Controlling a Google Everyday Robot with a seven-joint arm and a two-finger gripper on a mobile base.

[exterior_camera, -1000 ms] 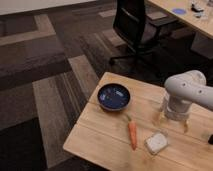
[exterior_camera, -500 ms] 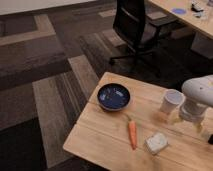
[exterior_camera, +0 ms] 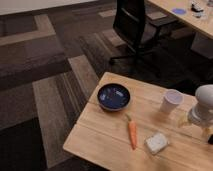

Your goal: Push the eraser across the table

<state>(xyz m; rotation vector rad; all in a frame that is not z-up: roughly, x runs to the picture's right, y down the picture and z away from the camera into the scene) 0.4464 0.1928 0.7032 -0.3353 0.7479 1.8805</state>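
Your eraser [exterior_camera: 156, 143] lies near the front edge of the table [exterior_camera: 95, 130], a pale block just right of the carrot [exterior_camera: 132, 134], close to it, though you cannot tell whether they touch. Nothing is touching the eraser on its other sides. Behind the carrot sits the dark blue bowl [exterior_camera: 114, 96], and further right the white cup [exterior_camera: 171, 101] stands upright.

The claw [exterior_camera: 207, 133] hangs at the right edge of the view, under the arm's white wrist housing, well apart from the eraser and off to its right. You cannot tell how far its fingers are spread, and it appears to hold nothing.

By my judgement you are in the approach step: no contact made, no push begun. Next you need to bring the claw low and set it against one side of the eraser, choosing a direction with free table ahead, away from the carrot.

Compared with a second ago, the arm has swung right, uncovering the cup. The eraser, carrot and bowl have not moved.
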